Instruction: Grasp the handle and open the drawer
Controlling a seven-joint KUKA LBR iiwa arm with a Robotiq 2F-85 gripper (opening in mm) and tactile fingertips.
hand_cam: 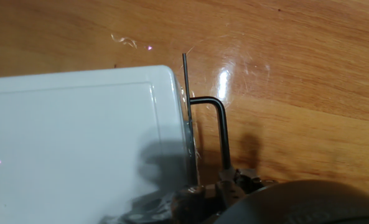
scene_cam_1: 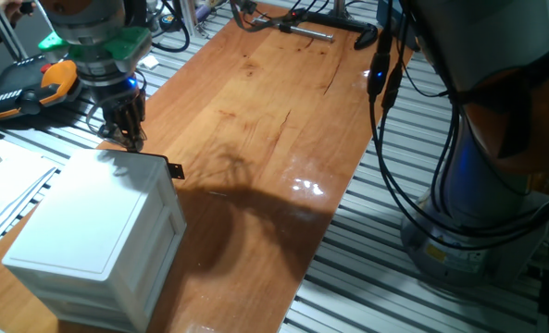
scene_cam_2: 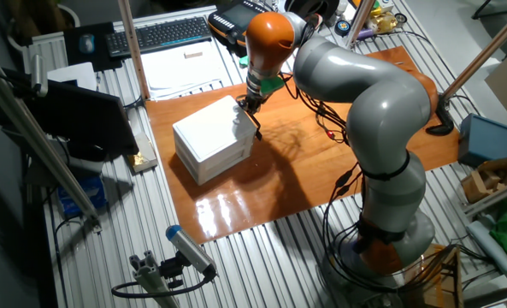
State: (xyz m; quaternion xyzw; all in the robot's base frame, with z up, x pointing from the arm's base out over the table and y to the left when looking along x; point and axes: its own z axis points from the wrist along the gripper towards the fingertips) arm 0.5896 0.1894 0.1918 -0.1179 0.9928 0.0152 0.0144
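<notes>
Cabinet sits on the wooden table, near the table's corner by the aluminium rail bench. Small, white, stacked tiers; the drawer is the top tier, and its front appears flush with the tiers under it, so closed as far as the fixed views show.

Handle: small black tab projecting from the top front edge of the drawer, at the corner nearest the arm. In the hand view it shows as a thin black bent bar just off the white corner, over bare wood.

Gripper hangs above the rear top edge of the cabinet, fingers pointing down, tips just over or touching the lid edge; cannot tell which. It has hold of the handle. In the other fixed view the gripper sits over the cabinet corner.

Jaws: fingers look close together in one fixed view, the handle between them. True opening cannot be read; the hand view shows only dark blurred hardware at the bottom edge.

Keyboard and papers lie beyond the table, well apart from the cabinet.
</notes>
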